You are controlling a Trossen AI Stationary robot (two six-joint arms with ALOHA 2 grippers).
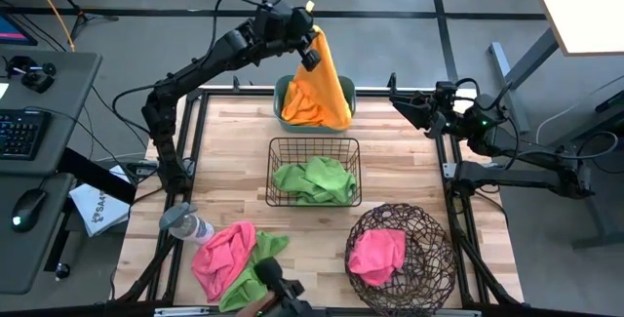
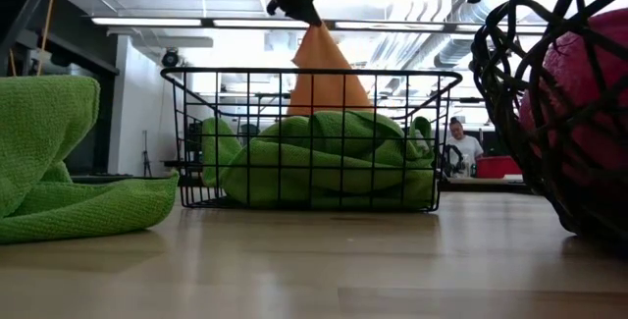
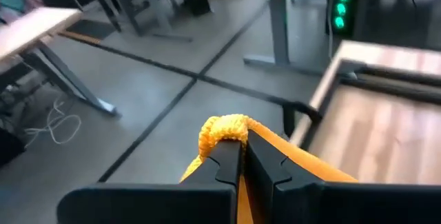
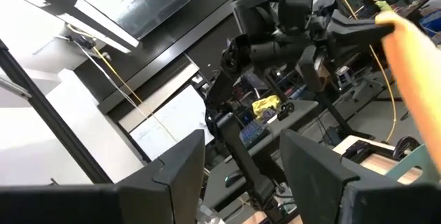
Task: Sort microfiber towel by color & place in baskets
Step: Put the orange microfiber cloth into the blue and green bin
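Observation:
My left gripper (image 1: pixel 312 46) is over the table's far edge, shut on an orange towel (image 1: pixel 322 83) that hangs above the teal tub (image 1: pixel 283 91). In the low view this orange towel (image 2: pixel 329 69) shows as a cone behind the black wire basket (image 2: pixel 314 142). The wire basket (image 1: pixel 314 171) holds lime green towels (image 1: pixel 317 180). A pink towel (image 1: pixel 378 254) lies in the round twig basket (image 1: pixel 419 258). Another pink towel (image 1: pixel 219 254) and a green towel (image 1: pixel 255 258) lie on the table near the near-left corner. My right gripper (image 1: pixel 400 100) waits open at the far right. My left gripper pinches a bunched corner of the orange towel (image 3: pixel 222 131) between its two fingers (image 3: pixel 227 158), coming from the left. A small tuft sticks out past the fingertips. The towel hangs below in a cone, and its lower end (image 1: pixel 310 112) spreads in the teal tub.
A grey bottle (image 1: pixel 187 225) lies at the table's left edge beside the loose pink towel. A dark object (image 1: pixel 278 283) stands at the near edge. In the low view the green towel (image 2: pixel 59 162) fills the left foreground and the twig basket (image 2: pixel 549 93) the right. Bare wood shows between the baskets.

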